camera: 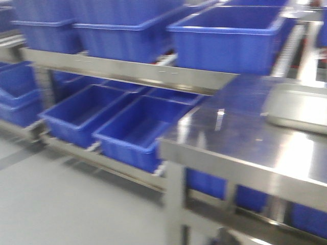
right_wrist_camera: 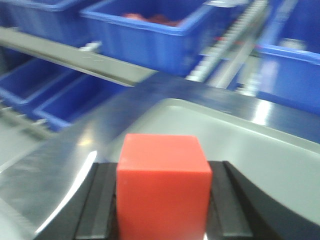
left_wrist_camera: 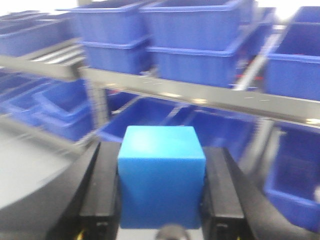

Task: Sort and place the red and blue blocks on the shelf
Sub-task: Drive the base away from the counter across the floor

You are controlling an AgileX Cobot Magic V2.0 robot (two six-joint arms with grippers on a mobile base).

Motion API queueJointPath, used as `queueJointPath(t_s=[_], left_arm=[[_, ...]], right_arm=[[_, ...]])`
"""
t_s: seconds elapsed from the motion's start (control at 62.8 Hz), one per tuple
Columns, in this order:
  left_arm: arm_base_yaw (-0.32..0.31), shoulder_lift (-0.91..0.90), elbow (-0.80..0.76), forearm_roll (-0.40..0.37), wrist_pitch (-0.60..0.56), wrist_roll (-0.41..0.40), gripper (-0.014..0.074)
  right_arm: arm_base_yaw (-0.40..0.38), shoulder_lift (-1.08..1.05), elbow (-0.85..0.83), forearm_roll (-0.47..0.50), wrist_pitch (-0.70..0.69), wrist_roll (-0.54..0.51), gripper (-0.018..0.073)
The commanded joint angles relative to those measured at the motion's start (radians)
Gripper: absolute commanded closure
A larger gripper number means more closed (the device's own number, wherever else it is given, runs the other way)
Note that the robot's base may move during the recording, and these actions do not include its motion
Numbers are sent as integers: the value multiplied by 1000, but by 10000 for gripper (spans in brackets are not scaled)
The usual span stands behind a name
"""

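Rows of large blue plastic bins (camera: 230,41) line the brushed stainless-steel shelf (camera: 127,69) beside our shiny steel counter (camera: 230,127). Our left jaws are closed on the small bright blue cube (left_wrist_camera: 161,175), facing the shelf; our right jaws clamp the small bright red cube (right_wrist_camera: 162,187) near the shallow grey tray (right_wrist_camera: 260,150). We fear mixing bins, or clipping the front rail (left_wrist_camera: 200,95) while swinging in.

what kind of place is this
Probably a warehouse or factory storage area: a tiered steel shelf lined with large blue plastic bins, a stainless-steel table beside it, and a plain grey floor.
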Motion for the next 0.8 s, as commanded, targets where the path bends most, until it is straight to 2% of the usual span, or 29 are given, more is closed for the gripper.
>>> queueJointPath(t_s=[0.0, 0.78], left_arm=[[-1, 8, -36, -4, -85, -1, 472], [-1, 8, -36, -4, -85, -1, 472]], right_arm=[[-7, 7, -26, -6, -84, -2, 503], [-7, 7, -26, -6, -84, -2, 503]])
